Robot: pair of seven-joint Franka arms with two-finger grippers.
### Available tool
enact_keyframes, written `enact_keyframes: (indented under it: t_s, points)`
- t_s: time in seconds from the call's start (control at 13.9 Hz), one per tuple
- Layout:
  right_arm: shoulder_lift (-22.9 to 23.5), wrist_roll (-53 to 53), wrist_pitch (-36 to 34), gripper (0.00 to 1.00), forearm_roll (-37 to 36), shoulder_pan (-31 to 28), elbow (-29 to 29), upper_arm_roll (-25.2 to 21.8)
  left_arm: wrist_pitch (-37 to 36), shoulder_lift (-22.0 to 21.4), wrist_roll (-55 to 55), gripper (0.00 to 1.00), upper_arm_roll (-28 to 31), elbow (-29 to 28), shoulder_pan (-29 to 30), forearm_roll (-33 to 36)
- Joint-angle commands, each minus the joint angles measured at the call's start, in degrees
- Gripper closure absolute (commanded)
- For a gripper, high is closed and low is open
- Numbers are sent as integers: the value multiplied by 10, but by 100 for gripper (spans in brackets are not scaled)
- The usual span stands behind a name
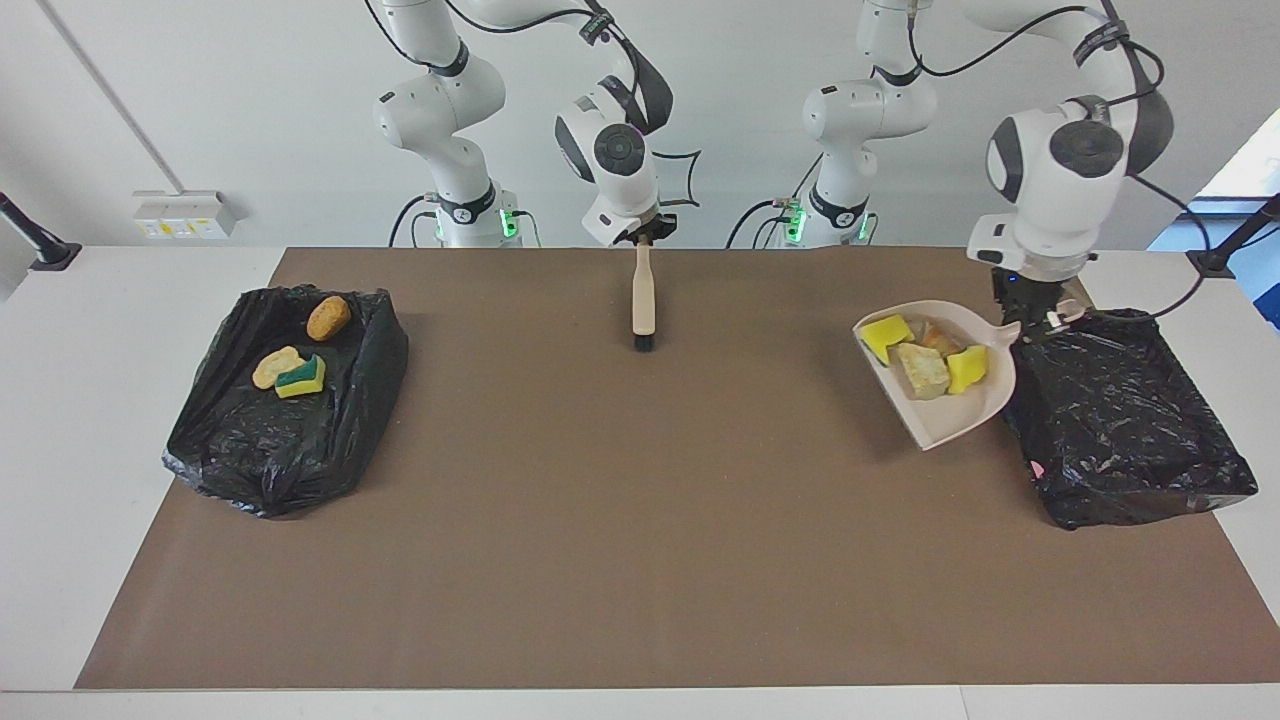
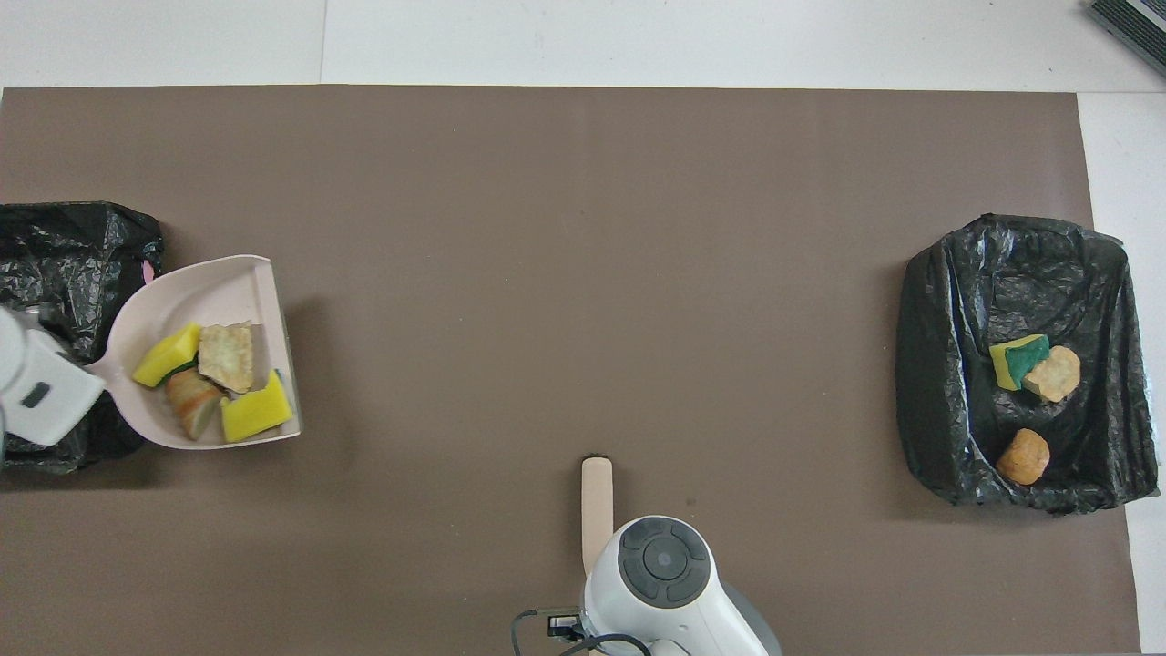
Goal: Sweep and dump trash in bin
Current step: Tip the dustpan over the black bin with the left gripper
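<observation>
Sweeping: judged done for this load; four scraps (image 1: 928,352) are seen lying in the dustpan (image 1: 950,418), two yellow sponge pieces and two bread-like lumps, and no loose scraps are seen on the brown mat (image 1: 640,520).
Dumping: not yet done; the dustpan is held in the air, roughly level, just beside the black-lined bin (image 1: 1120,420) at the left arm's end of the table, with its handle end over the bin's edge.
Left to do: by judgement, the dustpan has to be carried over the bin's opening and tipped so that the scraps slide out.
Other bin: a second black-lined bin (image 1: 240,450) at the right arm's end is seen to hold three pieces (image 1: 300,360) already.
Left claw (image 1: 1035,318): closed on the dustpan's handle, over the edge of the nearby bin.
Right claw (image 1: 640,236): closed on the handle of the brush (image 1: 644,300), which is held out nearly level over the mat near the robots; this arm is judged to be waiting.
</observation>
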Motion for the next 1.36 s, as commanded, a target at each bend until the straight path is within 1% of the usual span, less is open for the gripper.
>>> enact_keyframes:
  t_s: [0.0, 0.14, 0.29, 0.36, 0.43, 0.57, 0.65, 0.86, 1.01, 1.08, 1.15, 1.22, 1.29]
  points:
    - [-4, -7, 17, 100, 0, 14, -4, -1, 10, 25, 138, 100, -9, 60, 105, -34]
    - [-4, -7, 25, 100, -6, 21, -9, -1, 38, 47, 222, 100, -9, 95, 171, -41]
    - [0, -9, 28, 100, -7, 23, -11, -1, 82, 78, 324, 100, -9, 136, 220, -39]
    - [0, -8, 30, 100, -8, 24, -12, -1, 89, 95, 351, 100, -8, 156, 225, -33]
    - [1, -9, 30, 100, -10, 23, -12, -1, 94, 109, 352, 100, -6, 166, 228, -12]
    - [1, -9, 31, 100, -21, 24, -14, -1, 116, 129, 339, 100, -6, 193, 222, 90]
    - [1, -8, 35, 100, -22, 23, -19, -1, 113, 138, 298, 100, -6, 197, 217, 123]
    - [9, -7, 65, 100, -24, 24, -29, -1, 109, 143, 173, 100, -6, 190, 196, 237]
    - [17, -6, 75, 100, -23, 25, -29, -1, 107, 147, 115, 100, -7, 189, 193, 322]
    - [17, -6, 75, 100, -23, 25, -29, -1, 100, 142, 101, 100, -6, 183, 178, 350]
    - [21, -9, 75, 88, -24, 25, -28, -1, 92, 138, 92, 100, -6, 176, 172, 382]
    - [24, -11, 75, 64, -24, 23, -25, -1, 91, 130, 76, 100, -6, 167, 171, 411]
    - [25, -15, 75, 20, -24, 24, -21, -1, 83, 126, 67, 100, -6, 164, 164, 440]
